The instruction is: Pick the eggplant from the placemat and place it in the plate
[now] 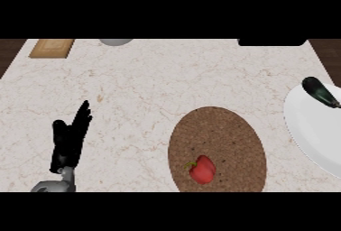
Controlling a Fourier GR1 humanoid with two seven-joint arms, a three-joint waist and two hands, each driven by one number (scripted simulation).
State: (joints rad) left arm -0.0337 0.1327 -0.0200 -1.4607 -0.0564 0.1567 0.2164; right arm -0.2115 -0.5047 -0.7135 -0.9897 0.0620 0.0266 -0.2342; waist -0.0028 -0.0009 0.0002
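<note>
Left hand [68,142] at lower left, fingers straight and raised, holding nothing, resting. Right hand out of view. Eggplant [320,92] far off to the right, already lying on the white plate [310,135] near its upper rim, long axis slanting down-right (possibly touching the rim; hard to tell). Woven brown placemat [216,131] between, bearing only a red pepper [202,169].

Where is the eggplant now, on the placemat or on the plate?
On the plate: the eggplant lies at the white plate's upper rim, apart from the placemat.
</note>
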